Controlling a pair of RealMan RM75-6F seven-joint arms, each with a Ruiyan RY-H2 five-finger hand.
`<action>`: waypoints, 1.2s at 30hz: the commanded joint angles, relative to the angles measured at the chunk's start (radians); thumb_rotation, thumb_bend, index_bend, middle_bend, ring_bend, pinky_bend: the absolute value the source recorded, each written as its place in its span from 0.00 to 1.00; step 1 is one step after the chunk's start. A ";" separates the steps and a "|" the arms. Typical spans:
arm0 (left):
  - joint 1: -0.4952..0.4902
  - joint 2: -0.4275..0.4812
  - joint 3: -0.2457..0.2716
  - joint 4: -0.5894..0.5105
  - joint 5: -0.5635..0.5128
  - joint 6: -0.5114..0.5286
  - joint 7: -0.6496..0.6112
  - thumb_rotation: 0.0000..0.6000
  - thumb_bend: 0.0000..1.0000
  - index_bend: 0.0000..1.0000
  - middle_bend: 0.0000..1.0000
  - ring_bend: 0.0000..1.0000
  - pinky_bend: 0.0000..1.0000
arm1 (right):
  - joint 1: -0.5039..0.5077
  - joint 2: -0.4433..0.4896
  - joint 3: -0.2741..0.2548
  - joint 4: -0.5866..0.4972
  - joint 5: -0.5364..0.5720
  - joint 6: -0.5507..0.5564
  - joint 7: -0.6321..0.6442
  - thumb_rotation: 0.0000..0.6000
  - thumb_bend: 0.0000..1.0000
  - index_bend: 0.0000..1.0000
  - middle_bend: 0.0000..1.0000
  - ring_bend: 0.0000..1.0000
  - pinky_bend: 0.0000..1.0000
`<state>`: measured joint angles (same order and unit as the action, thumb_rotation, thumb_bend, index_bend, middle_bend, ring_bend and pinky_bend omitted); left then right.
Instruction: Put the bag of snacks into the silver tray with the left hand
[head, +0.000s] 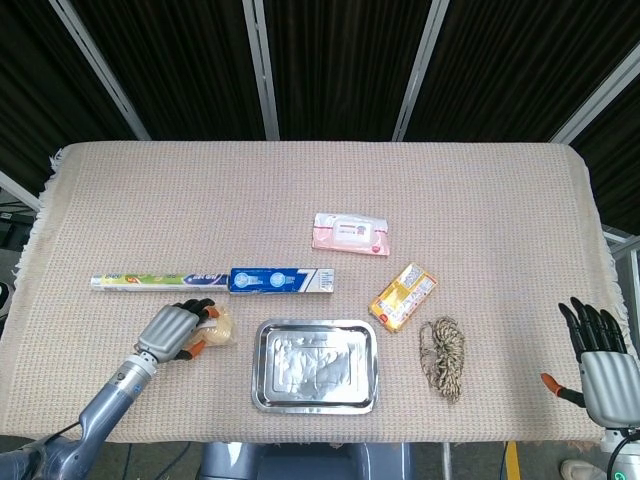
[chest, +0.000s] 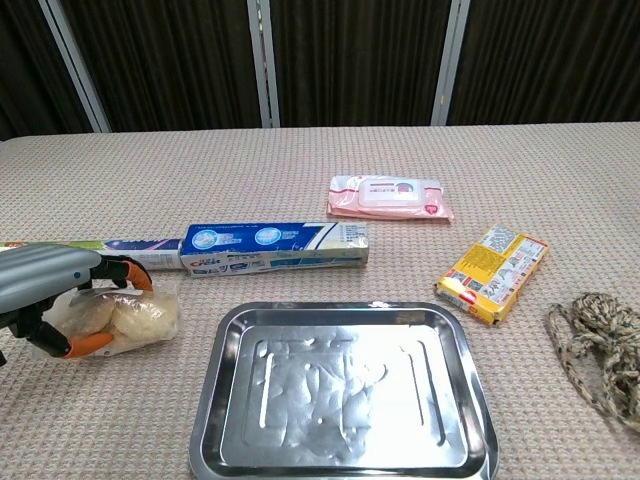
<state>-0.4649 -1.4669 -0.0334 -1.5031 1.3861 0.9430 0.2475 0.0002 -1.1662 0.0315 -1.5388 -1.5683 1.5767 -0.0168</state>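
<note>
Covering nearly the whole scene was the tabletop (head: 480, 190), spread with a beige woven cloth. Near its front edge lay the silver tray (chest: 340, 462), flat and holding nothing. Behind the tray a long blue toothpaste box (chest: 275, 247) ran crosswise, with a slimmer green-and-blue box (head: 155, 281) end to end on its left. Further back sat a pink pack of wipes (chest: 390, 196). Right of the tray a yellow snack packet (chest: 492, 272) lay at a slant, and beside that a coil of rope (chest: 595, 345).

The left hand (chest: 50, 290) was low over the cloth, left of the tray, its fingers (chest: 120, 272) curled over the top of the bag of snacks (chest: 135, 318) and its thumb tucked along the bag's near side, so the clear bag was gripped where it rested on the cloth, just beside the tray but outside it. The right hand (head: 600, 355) hung off the front right corner of the tabletop, fingers straight and spread, holding nothing.
</note>
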 joint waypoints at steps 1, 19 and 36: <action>0.013 0.002 0.004 0.000 0.063 0.070 -0.060 1.00 0.45 0.50 0.17 0.20 0.47 | 0.000 -0.001 0.001 0.001 0.003 -0.002 0.001 1.00 0.00 0.00 0.00 0.00 0.00; -0.106 -0.007 -0.020 -0.191 0.215 0.054 -0.062 1.00 0.44 0.49 0.17 0.19 0.44 | -0.002 0.000 0.000 0.009 -0.009 0.008 0.016 1.00 0.00 0.00 0.00 0.00 0.00; -0.211 -0.173 -0.047 -0.202 0.157 -0.038 0.113 1.00 0.00 0.00 0.00 0.00 0.00 | -0.016 0.014 0.000 -0.008 -0.007 0.026 0.005 1.00 0.00 0.00 0.00 0.00 0.00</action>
<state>-0.6793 -1.6449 -0.0833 -1.6971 1.5465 0.8940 0.3600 -0.0159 -1.1517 0.0319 -1.5470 -1.5752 1.6029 -0.0114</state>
